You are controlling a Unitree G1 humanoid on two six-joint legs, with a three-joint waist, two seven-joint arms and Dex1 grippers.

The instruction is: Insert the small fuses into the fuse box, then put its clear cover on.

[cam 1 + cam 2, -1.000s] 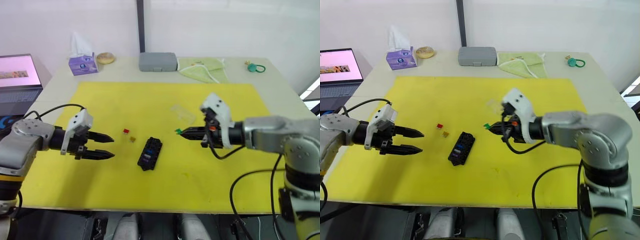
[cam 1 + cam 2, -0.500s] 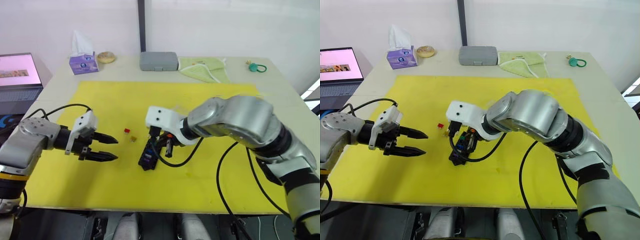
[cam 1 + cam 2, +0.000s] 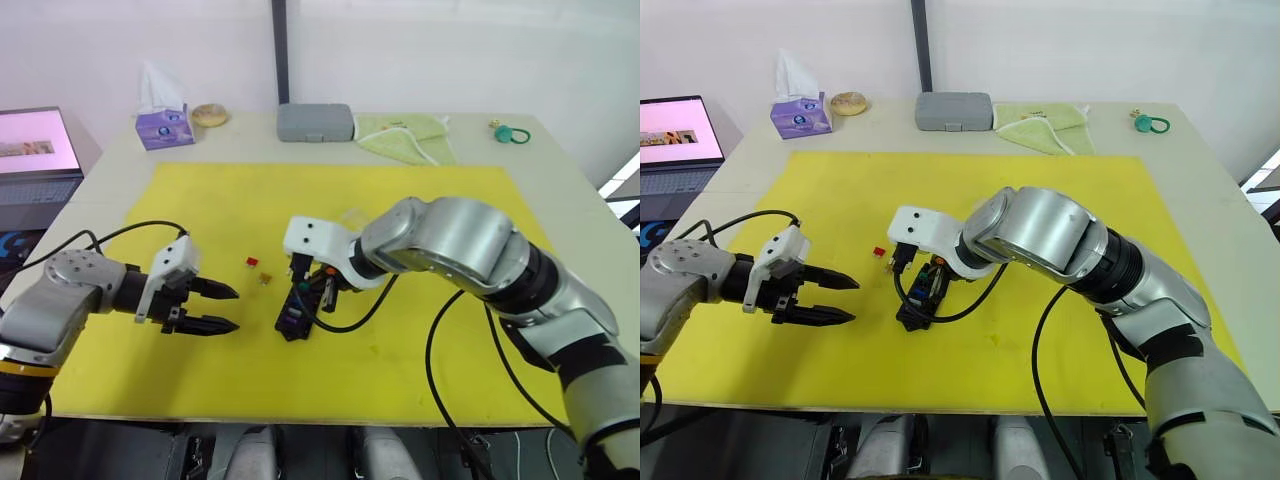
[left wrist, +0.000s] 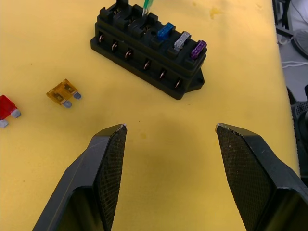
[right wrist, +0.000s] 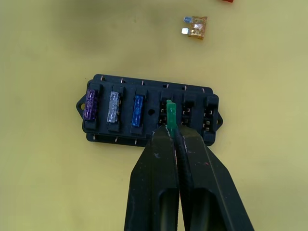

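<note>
The black fuse box (image 5: 149, 113) lies mid-mat with purple (image 5: 90, 103), grey (image 5: 113, 107) and blue (image 5: 137, 110) fuses seated in its slots. My right gripper (image 5: 172, 134) is shut on a green fuse (image 5: 171, 115), held upright over an empty slot beside the blue one. Loose on the mat just left of the box lie an orange fuse (image 4: 63, 92) and a red fuse (image 4: 6, 108). My left gripper (image 3: 235, 310) hovers open to the left of the box, holding nothing. The clear cover (image 3: 349, 214) glints faintly behind my right arm.
The yellow mat (image 3: 200, 200) covers most of the table. Along the back edge stand a grey case (image 3: 315, 122), a green cloth (image 3: 405, 135), a tissue box (image 3: 165, 125), a bun (image 3: 211, 115) and a teal ring (image 3: 510, 133). A laptop (image 3: 35, 150) sits far left.
My right gripper has carried the green fuse from the right of the mat leftwards to the fuse box. My left gripper has edged a little closer to the box.
</note>
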